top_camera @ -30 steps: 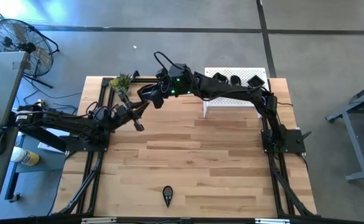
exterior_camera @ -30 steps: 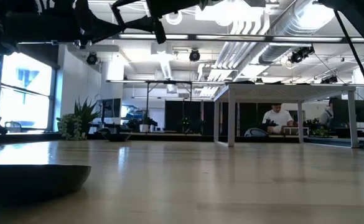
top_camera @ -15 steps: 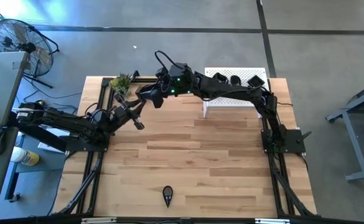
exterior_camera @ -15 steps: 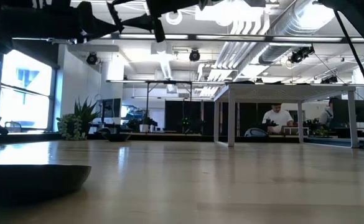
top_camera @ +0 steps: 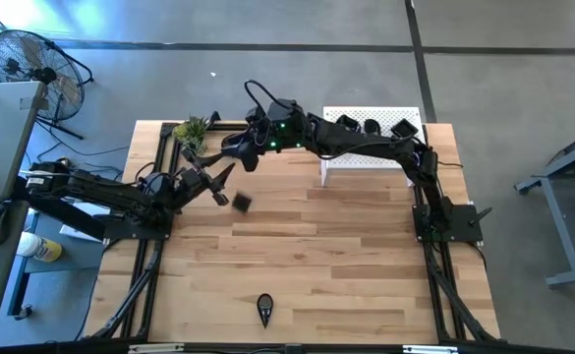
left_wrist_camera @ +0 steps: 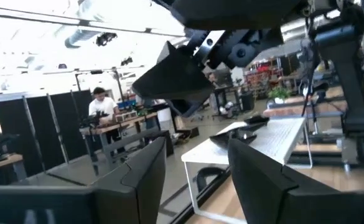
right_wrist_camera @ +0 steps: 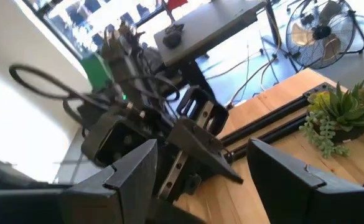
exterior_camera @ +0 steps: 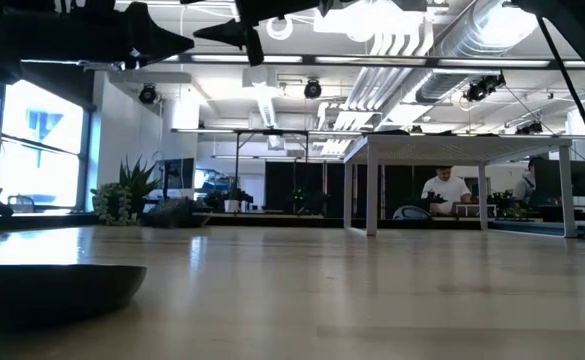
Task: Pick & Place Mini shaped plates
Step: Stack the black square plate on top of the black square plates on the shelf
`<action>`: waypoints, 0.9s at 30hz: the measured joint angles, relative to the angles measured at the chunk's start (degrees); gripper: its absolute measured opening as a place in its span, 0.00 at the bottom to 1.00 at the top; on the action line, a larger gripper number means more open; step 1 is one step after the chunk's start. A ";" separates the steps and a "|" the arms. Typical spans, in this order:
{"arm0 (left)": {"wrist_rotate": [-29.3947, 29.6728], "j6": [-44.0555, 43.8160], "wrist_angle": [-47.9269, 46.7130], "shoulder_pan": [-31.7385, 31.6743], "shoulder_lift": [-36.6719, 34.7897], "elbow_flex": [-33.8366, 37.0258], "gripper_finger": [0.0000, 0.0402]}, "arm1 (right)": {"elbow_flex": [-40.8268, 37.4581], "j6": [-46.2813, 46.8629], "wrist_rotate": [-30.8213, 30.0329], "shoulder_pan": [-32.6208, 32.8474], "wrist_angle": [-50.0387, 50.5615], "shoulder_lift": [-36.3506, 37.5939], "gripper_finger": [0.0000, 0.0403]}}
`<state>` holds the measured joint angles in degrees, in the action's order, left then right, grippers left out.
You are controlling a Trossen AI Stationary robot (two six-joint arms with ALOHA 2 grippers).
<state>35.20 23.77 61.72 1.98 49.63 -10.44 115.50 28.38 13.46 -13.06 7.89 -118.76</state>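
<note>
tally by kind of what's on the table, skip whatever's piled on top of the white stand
black mini plates: 3 (one near the front edge, one blurred farther back, maybe not settled, one at the back by the plant)
green plant: 1
white perforated platform: 1
total: 5

Two dark matte-black arms, boxy jointed links. Right arm (top_camera: 366, 146) has a green indicator light at its wrist housing and a black cable looping above it. Left arm (top_camera: 100, 197) carries loose black cabling; a mouse on the side desk shows a small pink light.
</note>
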 joint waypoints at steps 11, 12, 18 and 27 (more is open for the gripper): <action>-0.93 -3.23 -8.91 -0.08 -0.04 0.00 0.12 | -0.17 -21.70 -6.50 2.27 28.22 5.70 0.32; -2.05 -3.20 -9.80 -0.09 -0.06 0.00 0.07 | -0.50 -23.70 -8.95 3.15 30.39 6.19 0.26; -9.32 -5.61 -24.85 -0.09 -0.56 -4.14 0.04 | -18.10 -26.28 -10.35 7.23 23.71 13.40 0.03; -28.20 -21.81 -74.74 -0.10 3.17 -21.14 0.05 | -53.39 -21.28 -10.50 12.58 -7.34 27.60 0.03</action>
<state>7.00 1.96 -13.02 1.88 52.80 -31.58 62.11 7.10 2.96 -0.48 0.55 -91.16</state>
